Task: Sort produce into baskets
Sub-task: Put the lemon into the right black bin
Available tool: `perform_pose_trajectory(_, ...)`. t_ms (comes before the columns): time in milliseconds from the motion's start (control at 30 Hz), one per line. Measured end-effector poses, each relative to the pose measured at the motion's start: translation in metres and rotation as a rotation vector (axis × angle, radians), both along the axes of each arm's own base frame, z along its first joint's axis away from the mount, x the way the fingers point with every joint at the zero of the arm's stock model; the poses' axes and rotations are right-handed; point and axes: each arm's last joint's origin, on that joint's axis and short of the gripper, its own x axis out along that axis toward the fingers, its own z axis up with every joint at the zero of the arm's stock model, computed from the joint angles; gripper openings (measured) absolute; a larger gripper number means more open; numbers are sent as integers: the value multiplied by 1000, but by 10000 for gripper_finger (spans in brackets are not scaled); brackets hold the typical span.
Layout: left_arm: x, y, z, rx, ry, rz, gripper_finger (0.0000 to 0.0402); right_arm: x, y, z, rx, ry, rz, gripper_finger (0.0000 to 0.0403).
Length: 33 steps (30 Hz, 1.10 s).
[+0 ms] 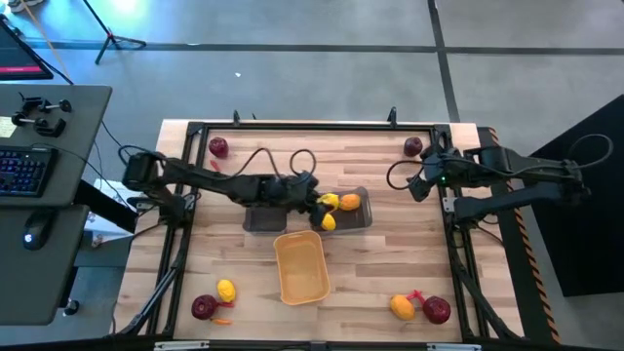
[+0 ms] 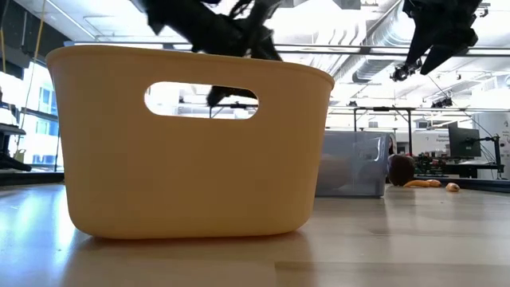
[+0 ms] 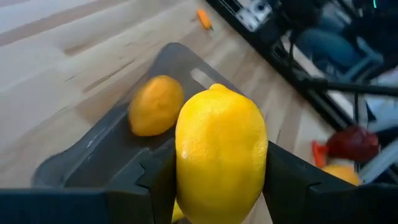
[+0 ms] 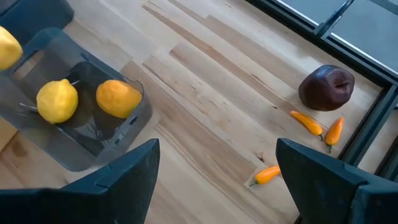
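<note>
Centre frame in the high view, the left gripper point(image 1: 317, 207) pinches a glossy yellow plastic lemon point(image 3: 221, 163) over the dark grey plastic basket point(image 1: 359, 220) holding an orange oval fruit point(image 3: 155, 104), likely for release. At right, the right gripper point(image 1: 421, 182) waits, fingers apart and empty, above the pale wooden tabletop point(image 1: 390, 263) on grey flooring.

A light wooden table point(image 1: 390, 249) carried a black frame point(image 1: 292, 127) around its edge. To its left stood a grey desk point(image 1: 58, 210) bearing a keyboard point(image 1: 21, 171) and a mouse point(image 1: 32, 234). A tripod base point(image 1: 109, 41) rested on the grey floor.
</note>
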Motion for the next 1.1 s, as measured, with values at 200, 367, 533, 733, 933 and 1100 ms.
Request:
perform_pose_trajectory(200, 14, 7, 5, 113, 115, -90, 214, 0, 0, 0, 8, 9, 20, 312)
perform_pose_trajectory(367, 13, 19, 16, 162, 164, -92, 245, 0, 1, -1, 17, 16, 27, 312)
perform_pose_trajectory(533, 13, 23, 21, 122, 165, -119, 263, 0, 1, -1, 11, 21, 38, 312)
perform_pose_trajectory(733, 0, 8, 27, -19, 225, -178, 261, 1, 1, 0, 11, 1, 38, 312)
perform_pose_trajectory(933, -27, -49, 45, 48, 215, -377, 251, 10, 2, 4, 37, -90, 88, 312)
perform_pose_trajectory(1100, -71, -106, 33, 185, 485, -729, 247, 19, 4, 9, 105, -187, 167, 312)
